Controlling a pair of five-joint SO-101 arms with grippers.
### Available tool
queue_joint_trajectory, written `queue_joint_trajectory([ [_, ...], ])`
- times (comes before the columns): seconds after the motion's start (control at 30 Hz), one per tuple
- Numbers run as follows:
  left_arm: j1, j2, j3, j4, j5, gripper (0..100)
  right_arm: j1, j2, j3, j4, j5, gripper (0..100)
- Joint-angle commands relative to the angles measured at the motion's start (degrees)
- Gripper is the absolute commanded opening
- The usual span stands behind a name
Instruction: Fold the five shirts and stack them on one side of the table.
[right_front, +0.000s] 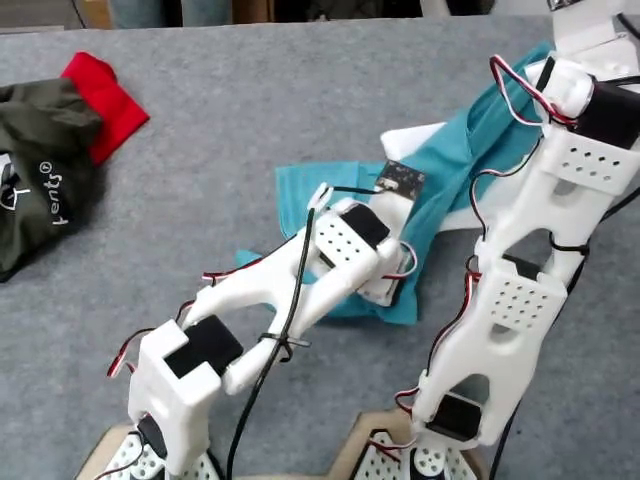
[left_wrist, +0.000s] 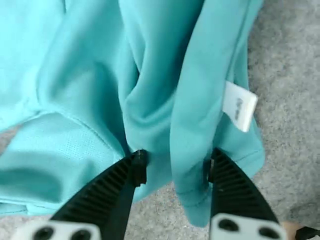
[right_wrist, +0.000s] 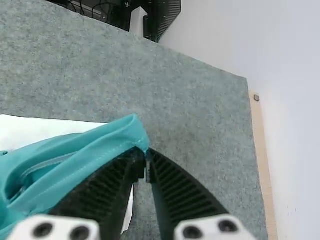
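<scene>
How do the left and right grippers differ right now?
Left gripper is open, its jaws straddling a fold of the teal shirt; right gripper is shut on that shirt's edge. Left gripper sits low near the table; right gripper holds its edge lifted above it. Both work the same shirt.

Grey felt tabletop (right_front: 250, 100), pale wooden edge (right_wrist: 259, 150), plain white wall (right_wrist: 290, 75) beside

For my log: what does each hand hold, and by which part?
The right hand pinches the teal shirt at a stitched edge. The left hand is open around a fold of it.
</scene>
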Motion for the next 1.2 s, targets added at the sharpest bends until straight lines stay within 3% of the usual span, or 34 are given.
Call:
queue_joint_trajectory([
  [0.0,0.57,-2.37,-2.95,0.26,0.7,16,0.18,-0.31,-1.1,-0.26,0.44,1.4],
  [0.07,0.57,-2.37,-2.95,0.09,0.44,11,0.18,-0.22,-1.1,-0.26,0.44,1.4],
  [0.37,0.57,-2.9,-3.03,0.44,0.62,11,0.18,-0.22,-1.1,-0.26,0.44,1.4],
  [0.7,0.22,-2.9,-3.03,0.7,-3.25,3,0.09,1.71,-1.27,-1.76,0.44,1.4],
  [0.83,-0.75,-2.99,-7.08,7.12,-4.04,3,0.09,1.71,-1.27,-1.76,0.26,1.4],
  [0.93,-3.56,-2.99,-12.53,13.36,-10.46,3,-0.18,1.54,-1.36,-1.49,-0.44,1.4],
  [1.17,-13.41,-4.57,-31.34,26.55,-16.7,3,-4.66,-2.15,-1.45,0.53,-9.93,1.4],
])
